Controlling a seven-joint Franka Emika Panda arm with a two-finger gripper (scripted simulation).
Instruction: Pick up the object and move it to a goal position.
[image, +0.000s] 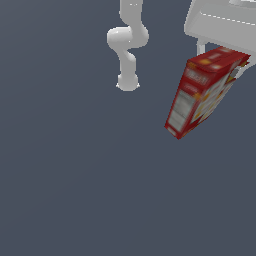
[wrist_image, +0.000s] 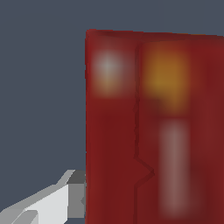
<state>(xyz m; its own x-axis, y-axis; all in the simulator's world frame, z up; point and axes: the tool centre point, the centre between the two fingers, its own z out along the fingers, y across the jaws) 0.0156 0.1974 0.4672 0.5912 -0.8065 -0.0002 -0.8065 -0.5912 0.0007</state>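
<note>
The object (image: 200, 95), a red box with white and yellow printed panels, hangs tilted in the upper right of the exterior view, its lower end pointing down and to that view's left. My gripper (image: 220, 56) is shut on its upper end, with one finger (image: 200, 48) showing on the near side and another at the far edge. In the wrist view the object's (wrist_image: 153, 131) blurred red face fills most of the picture, and one grey finger (wrist_image: 65, 197) presses against its edge. The other finger is out of that picture.
The arm's white links and base (image: 127, 80) stand at the upper middle of the exterior view. A plain dark grey floor (image: 75, 175) lies under everything.
</note>
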